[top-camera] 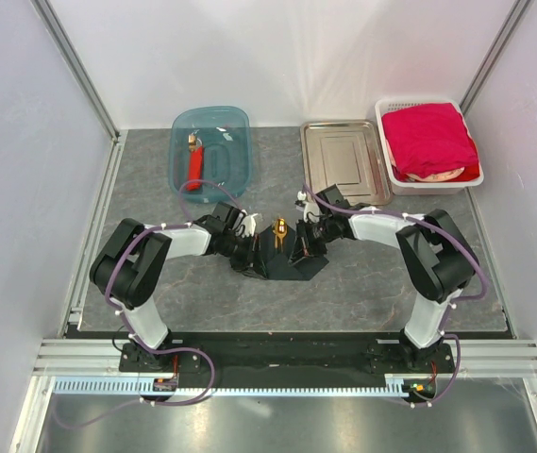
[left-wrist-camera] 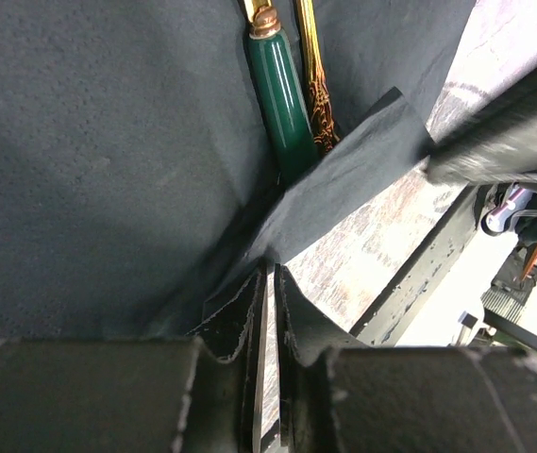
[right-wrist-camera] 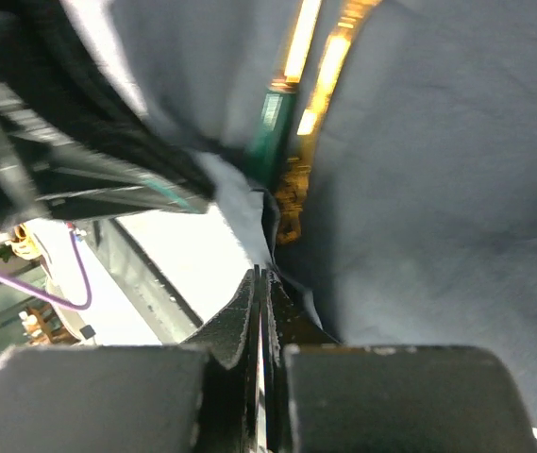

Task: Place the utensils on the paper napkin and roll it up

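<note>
Pinching opposite edges of the paper napkin [left-wrist-camera: 89,160], both arms meet at the middle of the table. The left gripper [left-wrist-camera: 270,283] has its jaws nearly together on the napkin's left side. The right gripper [right-wrist-camera: 260,283] is clamped tight on the right side, with a fold of black paper running in between its fingers. The sheet lies mostly flat with its near side folded up over the handle ends, and the utensils [top-camera: 280,227] lie on it between the two grippers. Their long axis runs near to far, and a gold tip shows at the far end. They lie to the right of the left gripper and to the left of the right one, about equally close to each, so neither arm looks better placed. Rolling, I judge, must go across that long axis, one held edge carried over the cutlery toward the other. I can count two pieces with any certainty: one green-handled piece [left-wrist-camera: 283,104] with a gold collar and one slim gold piece [left-wrist-camera: 313,85] beside it. More may be hidden by the paper. Well apart at the far side are one blue tub [top-camera: 235,160] holding one red-bodied tool [top-camera: 194,162], one steel tray [top-camera: 344,165], and one white basket [top-camera: 393,170] with one red cloth [top-camera: 428,137].
</note>
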Motion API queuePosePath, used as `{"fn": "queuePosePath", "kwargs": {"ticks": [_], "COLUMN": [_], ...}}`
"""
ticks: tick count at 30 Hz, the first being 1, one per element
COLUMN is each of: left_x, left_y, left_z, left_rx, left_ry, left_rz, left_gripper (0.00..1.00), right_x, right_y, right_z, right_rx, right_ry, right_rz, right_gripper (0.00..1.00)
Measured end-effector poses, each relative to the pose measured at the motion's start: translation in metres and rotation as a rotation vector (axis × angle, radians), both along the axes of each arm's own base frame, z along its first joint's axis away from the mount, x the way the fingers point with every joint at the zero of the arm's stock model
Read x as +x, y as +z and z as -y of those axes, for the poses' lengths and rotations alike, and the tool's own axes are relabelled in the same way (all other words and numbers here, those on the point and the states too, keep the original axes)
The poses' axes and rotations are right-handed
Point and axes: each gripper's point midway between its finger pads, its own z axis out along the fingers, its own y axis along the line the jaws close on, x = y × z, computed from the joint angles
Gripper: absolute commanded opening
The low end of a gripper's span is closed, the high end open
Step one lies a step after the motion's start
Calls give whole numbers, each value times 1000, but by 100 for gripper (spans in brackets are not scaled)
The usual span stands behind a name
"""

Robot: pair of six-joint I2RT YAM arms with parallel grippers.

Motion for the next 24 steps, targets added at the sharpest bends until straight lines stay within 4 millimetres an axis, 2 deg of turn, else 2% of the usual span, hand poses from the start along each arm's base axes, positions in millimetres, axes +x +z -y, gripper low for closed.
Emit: {"fn": "queuePosePath", "kwargs": {"ticks": [4, 8, 15, 24], "left_x": [1, 3, 14, 27], "left_y": [1, 7, 32, 32], "left_z": [0, 1, 9, 26], "left_rx": [-1, -19, -81, -118], "left_ry": [4, 3, 0, 20], "left_rz": [3, 35, 140, 144], "left_gripper": [16, 20, 29, 29], "right_x": [-2, -1, 1, 1], "right_y": [-19, -27, -29, -30], "right_z": [3, 5, 7, 6], "right_rx": [-36, -57, -70, -70], "right_ry": [-7, -14, -19, -19], "right_rz": [-39, -43, -37, -37], "right_gripper": [0, 0, 0, 1]}}
